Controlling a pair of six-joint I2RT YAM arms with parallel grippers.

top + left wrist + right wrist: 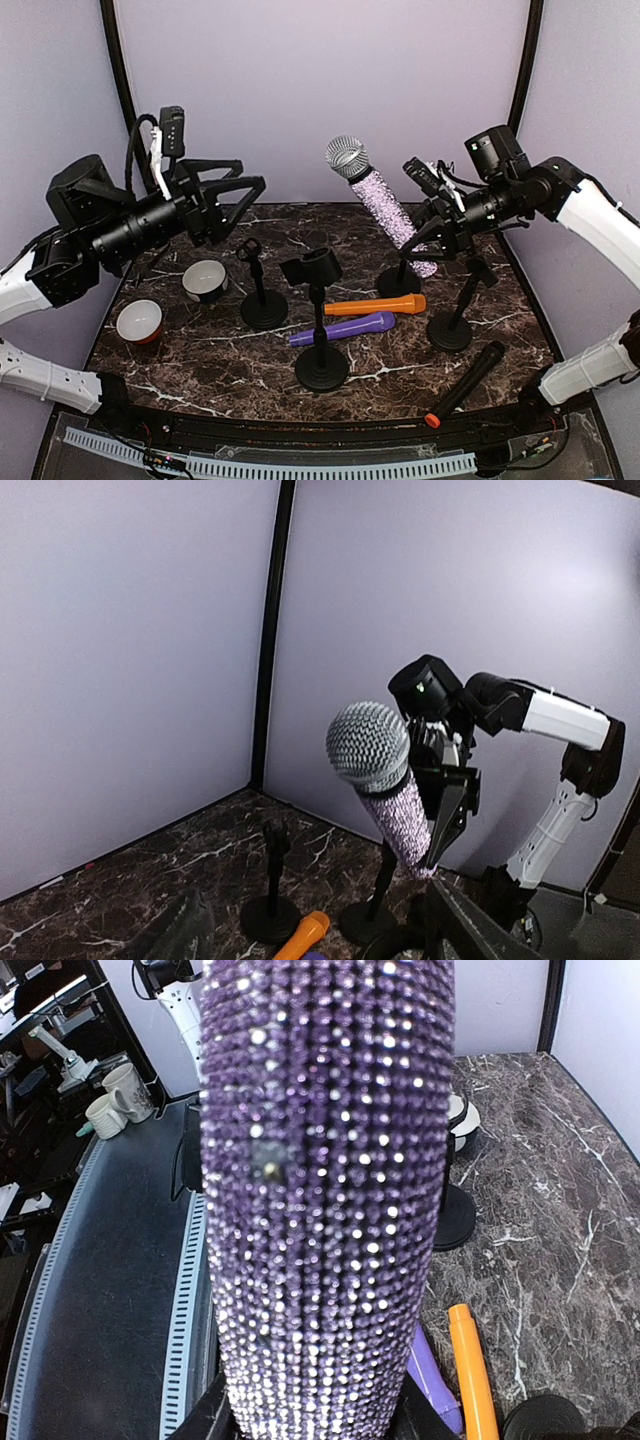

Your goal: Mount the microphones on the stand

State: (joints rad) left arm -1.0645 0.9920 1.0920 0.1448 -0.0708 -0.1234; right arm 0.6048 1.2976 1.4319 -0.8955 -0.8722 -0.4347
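Above the dark marble table [200, 370], the right fingers [437, 232] clamp the lower body of the glittery lilac microphone [380, 200], tilted over a stand [398, 282]. The left fingers [240, 192] are wide apart, empty. I would line it with the holder, then lower slowly.

The left gripper [246, 179] hung raised, fingers spread wide, holding nothing. The right gripper [430, 238] reached inward, clamped around the lilac microphone [380, 200] near its lower end.
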